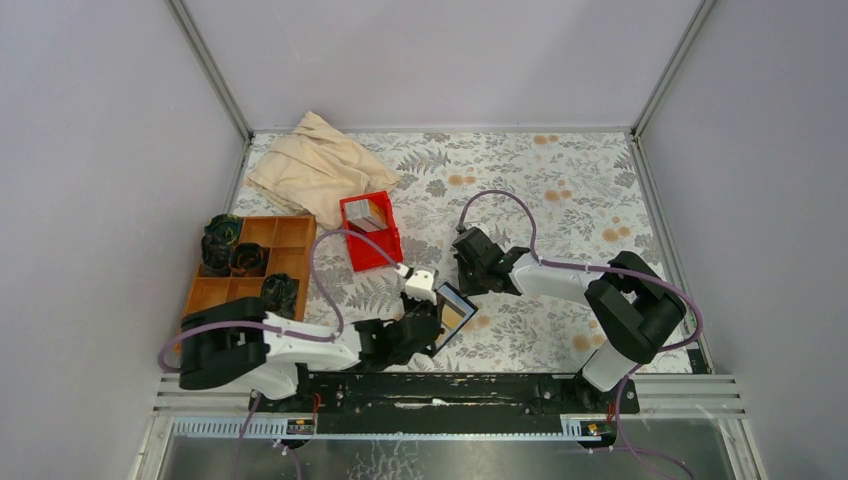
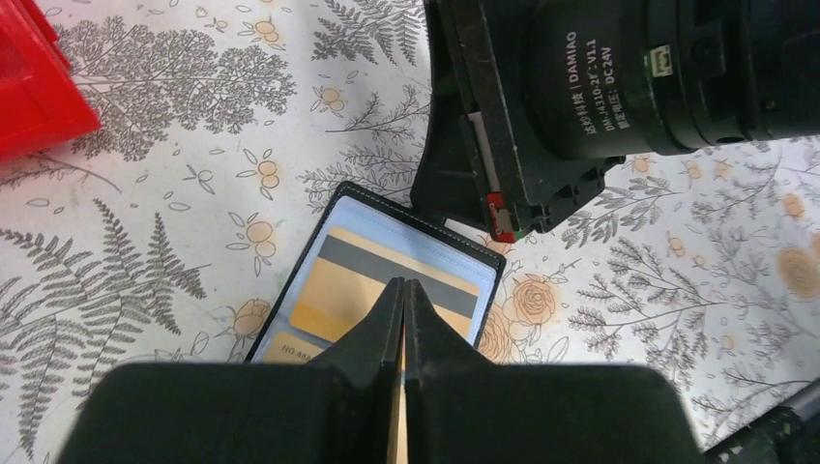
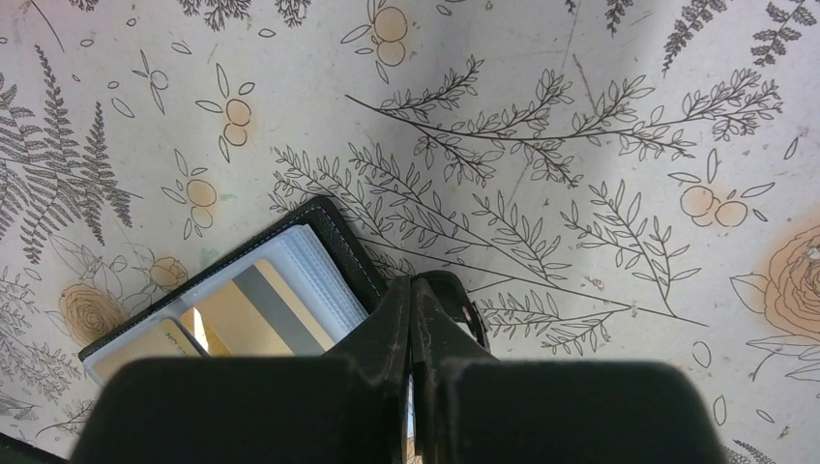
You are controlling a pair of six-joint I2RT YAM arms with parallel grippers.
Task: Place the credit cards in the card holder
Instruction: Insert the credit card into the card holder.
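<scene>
Insertion: tan plastic credit card [image 2: 398, 447] into black leather bifold card holder [image 3: 331, 228].
Left end effector [image 2: 403, 286] is shut and empty, right end effector [image 3: 411, 286] apparently clamps holder edge.

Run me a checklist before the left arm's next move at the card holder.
1. Black leather-like bifold card holder lies open: ok.
2. Left gripper shut on thin tan plastic card: no, it is empty.
3. Right gripper shut at holder's edge: ok; gripping it: cannot tell.
4. Held card aimed into the clear sleeves: cannot tell; a tan grey-striped card already sits inside.
5. Grippers apart: ok, though close.
</scene>
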